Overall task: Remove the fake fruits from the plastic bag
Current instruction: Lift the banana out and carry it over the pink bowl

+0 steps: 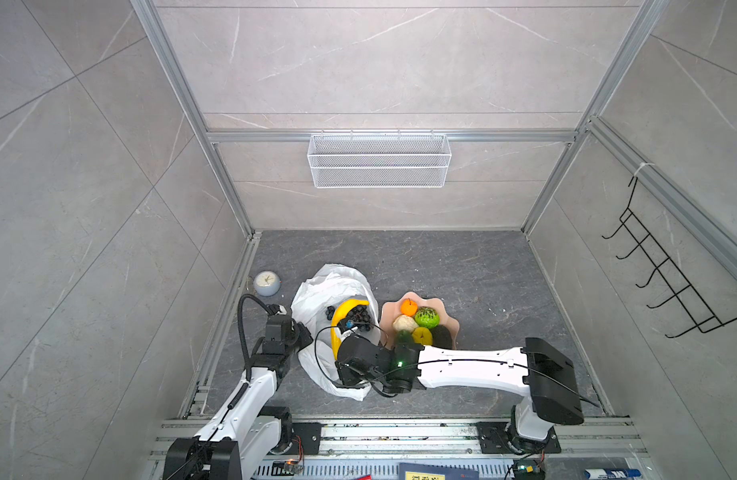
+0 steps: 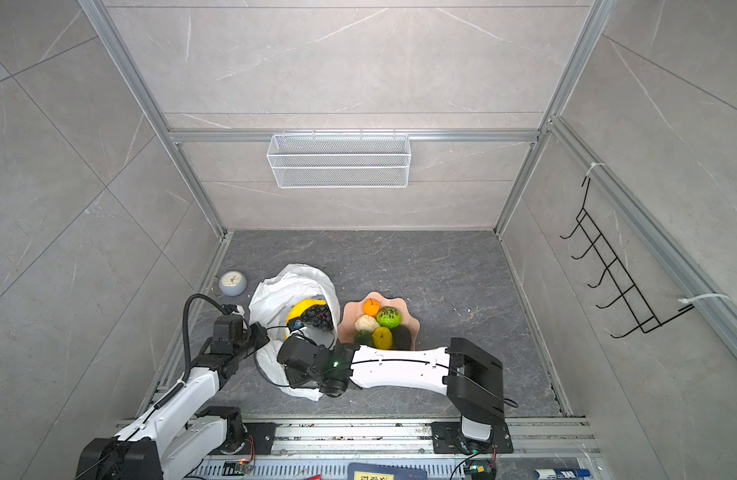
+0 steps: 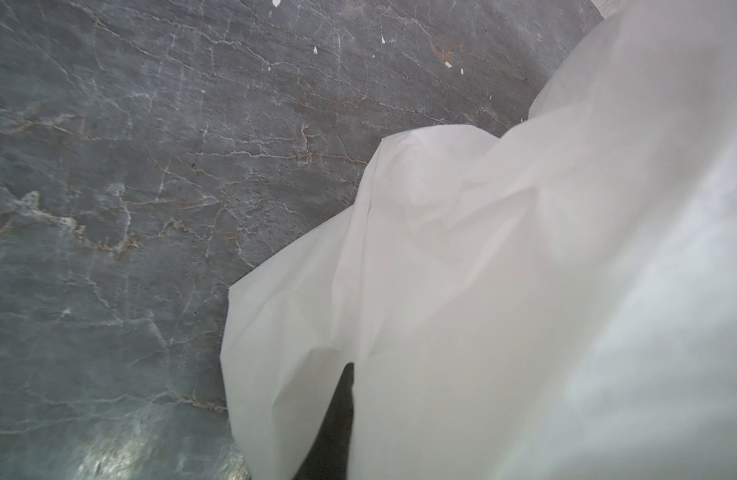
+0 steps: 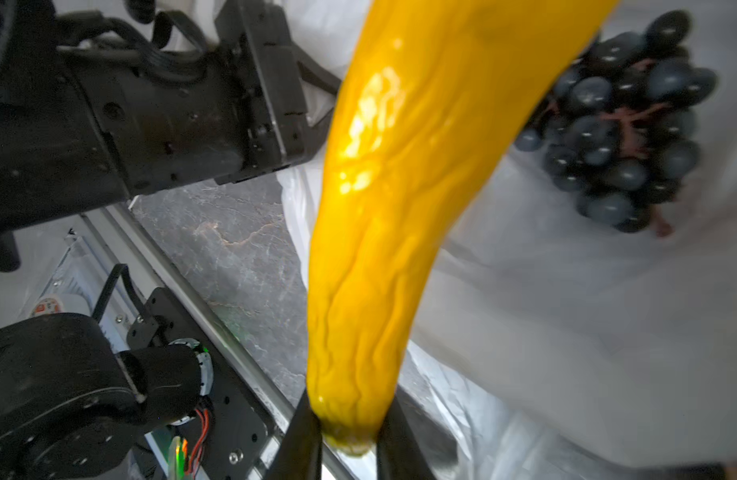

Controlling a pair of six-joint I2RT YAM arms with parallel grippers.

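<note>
Status | right gripper (image 4: 348, 432) clamped glossy yellow plastic banana (image 4: 400, 187) at mouth of crinkly white plastic bag (image 1: 316, 291) | left gripper (image 1: 304, 334) pinched shut on bag's edge

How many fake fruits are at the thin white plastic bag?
2: the yellow plastic banana, gripped by the right gripper, and the dark grape bunch beside it on the bag. Folds may hide more.

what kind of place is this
Likely a robot lab test cell, not a real home: an aluminium frame holds tile-look panels, two robot arms are mounted on a slotted base rail, and a wire-mesh basket hangs from it.
</note>
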